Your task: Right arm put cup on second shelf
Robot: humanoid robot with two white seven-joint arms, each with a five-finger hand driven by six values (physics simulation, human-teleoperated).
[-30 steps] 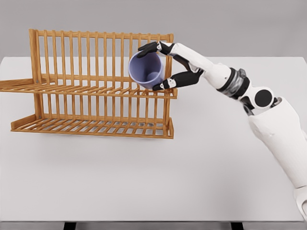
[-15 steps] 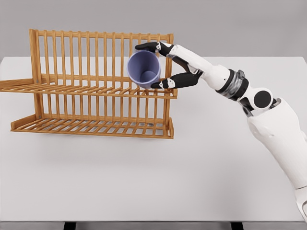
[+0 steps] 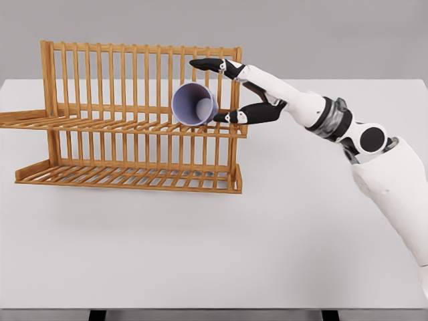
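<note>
The dish rack [image 3: 134,127] left of the right hand [image 3: 231,90] looks like varnished honey-coloured wood with a slight sheen on its slats. The cup [image 3: 194,104] just beside the fingertips [image 3: 200,64] is smooth, matt lavender plastic. The hand has glossy black fingers on a smooth white shell of hard plastic. Beneath it, the table [image 3: 221,254] is plain, matt white.

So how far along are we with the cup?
Done: the purple cup lies tipped on its side on the wooden rack's upper shelf. In hand: the right hand is opened beside it, apparently released. Left: check the cup settles, then pull the arm back.
</note>
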